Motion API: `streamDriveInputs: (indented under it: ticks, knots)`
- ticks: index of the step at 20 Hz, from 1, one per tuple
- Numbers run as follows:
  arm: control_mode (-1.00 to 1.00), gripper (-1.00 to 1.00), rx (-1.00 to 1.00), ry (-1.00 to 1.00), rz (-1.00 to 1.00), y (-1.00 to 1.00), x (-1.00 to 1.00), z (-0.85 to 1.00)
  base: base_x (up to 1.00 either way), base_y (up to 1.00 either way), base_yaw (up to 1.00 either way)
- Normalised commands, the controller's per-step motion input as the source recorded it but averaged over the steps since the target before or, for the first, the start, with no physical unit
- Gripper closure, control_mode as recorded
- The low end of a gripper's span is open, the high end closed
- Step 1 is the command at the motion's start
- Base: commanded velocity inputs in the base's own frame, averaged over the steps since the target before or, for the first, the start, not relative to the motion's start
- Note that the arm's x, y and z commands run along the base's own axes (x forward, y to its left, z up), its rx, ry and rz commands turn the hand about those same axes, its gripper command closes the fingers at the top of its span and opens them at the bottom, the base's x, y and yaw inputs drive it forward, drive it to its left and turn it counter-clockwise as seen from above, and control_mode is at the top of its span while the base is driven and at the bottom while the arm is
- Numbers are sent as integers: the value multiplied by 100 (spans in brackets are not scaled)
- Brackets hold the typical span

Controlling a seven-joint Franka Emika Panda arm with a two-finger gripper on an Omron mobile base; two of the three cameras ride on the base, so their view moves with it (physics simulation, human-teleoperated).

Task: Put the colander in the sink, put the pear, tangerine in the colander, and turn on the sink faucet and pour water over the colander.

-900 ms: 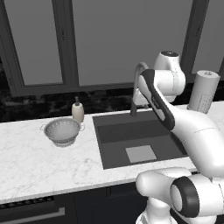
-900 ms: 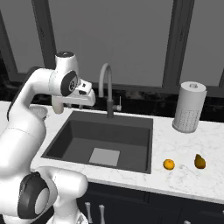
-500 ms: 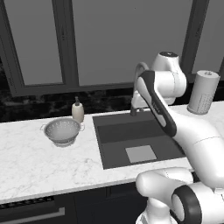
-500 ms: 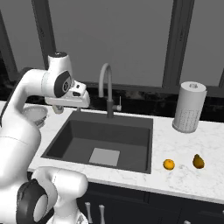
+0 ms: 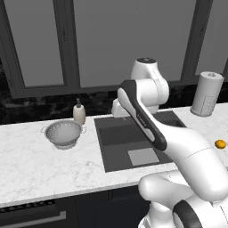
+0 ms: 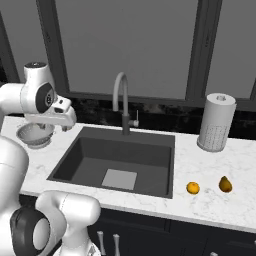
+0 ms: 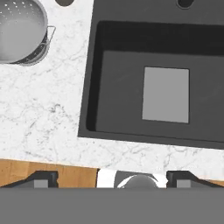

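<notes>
The silver colander [image 5: 64, 132] [image 6: 34, 135] stands on the white marble counter left of the sink [image 5: 116, 143] [image 6: 93, 156], and in the hand view the colander [image 7: 19, 30] sits at the upper left. My gripper [image 7: 112, 178] hangs open and empty, high above the sink's [image 7: 118, 87] left edge, apart from the colander. In the right base view the hand [image 6: 56, 114] is just right of the colander. The tangerine [image 6: 193, 188] [image 5: 220, 144] and the pear [image 6: 225, 184] lie on the counter right of the sink. The sink faucet [image 6: 121, 102] rises behind the basin, with no water running.
A beige soap bottle [image 5: 79, 113] stands behind the colander near the wall. A white paper-towel roll [image 6: 216, 121] [image 5: 207, 93] stands at the back right. Dark windows run behind the counter. The wooden floor shows past the counter's front edge in the hand view.
The hand has swung left, from over the back of the sink toward its left edge, nearer the colander. The colander and the tangerine have not moved, but the pear has rolled slightly to the left.
</notes>
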Motion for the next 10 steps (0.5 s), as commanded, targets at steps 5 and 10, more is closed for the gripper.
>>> streamDriveInputs:
  ticks: [5,10]
  knots:
    - [-100,-100,0,5,-12,84,8,-14,0,0,0]
    - [-100,-100,0,4,-15,83,34,-30,0,0,0]
